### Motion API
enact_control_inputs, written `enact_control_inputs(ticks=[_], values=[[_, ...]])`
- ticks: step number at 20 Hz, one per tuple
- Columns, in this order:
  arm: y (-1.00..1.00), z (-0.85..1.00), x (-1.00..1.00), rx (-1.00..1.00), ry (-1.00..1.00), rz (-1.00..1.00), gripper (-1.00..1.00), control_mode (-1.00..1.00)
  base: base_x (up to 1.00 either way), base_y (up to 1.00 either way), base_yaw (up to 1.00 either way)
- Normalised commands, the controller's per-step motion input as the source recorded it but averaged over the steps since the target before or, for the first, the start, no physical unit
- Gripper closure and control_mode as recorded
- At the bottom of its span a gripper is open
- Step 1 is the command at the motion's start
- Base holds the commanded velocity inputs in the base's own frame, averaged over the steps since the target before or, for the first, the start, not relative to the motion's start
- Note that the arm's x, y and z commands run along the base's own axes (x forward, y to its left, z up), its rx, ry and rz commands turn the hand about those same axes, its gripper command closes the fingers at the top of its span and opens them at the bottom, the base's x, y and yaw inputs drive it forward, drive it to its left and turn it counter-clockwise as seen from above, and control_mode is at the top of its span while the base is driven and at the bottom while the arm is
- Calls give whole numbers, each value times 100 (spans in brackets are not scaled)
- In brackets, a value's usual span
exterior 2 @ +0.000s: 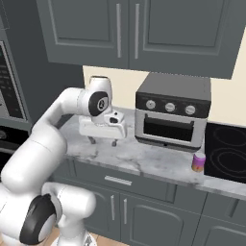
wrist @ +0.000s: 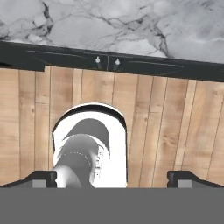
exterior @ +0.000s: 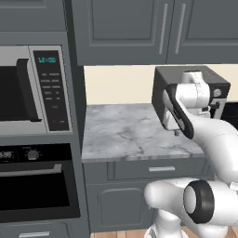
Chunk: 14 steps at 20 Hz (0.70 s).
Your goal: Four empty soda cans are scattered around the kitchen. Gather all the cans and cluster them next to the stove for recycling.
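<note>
While the pincer point(exterior 2: 102, 141) gapes wide over the wood floor, the stove point(exterior 2: 226, 153) is cut off; pink can point(exterior 2: 198, 161) beside it.

Left base view: behind the arm, facing forward and down, close on the desk point(exterior: 125, 132). Right base view: same desk point(exterior 2: 144, 161) and toaster oven point(exterior 2: 173, 113), seen from the other side. Hand view: looks straight down over desk edge point(wrist: 131, 26) to wood floor point(wrist: 175, 127).

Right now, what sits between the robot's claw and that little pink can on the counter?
In the right base view, only open space lies between the open gripper and the pink can, above bare marble along the counter front.
</note>
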Motion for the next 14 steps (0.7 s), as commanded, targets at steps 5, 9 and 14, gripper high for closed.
enact_control_inputs(ticks=[5, 9, 14], values=[[52, 13, 0, 0, 7, 1, -100, -100, 0, 0, 0], [47, 5, -2, 0, 2, 0, -100, -100, 0, 0, 0], [32, 1, 0, 0, -4, 0, -100, -100, 0, 0, 0]])
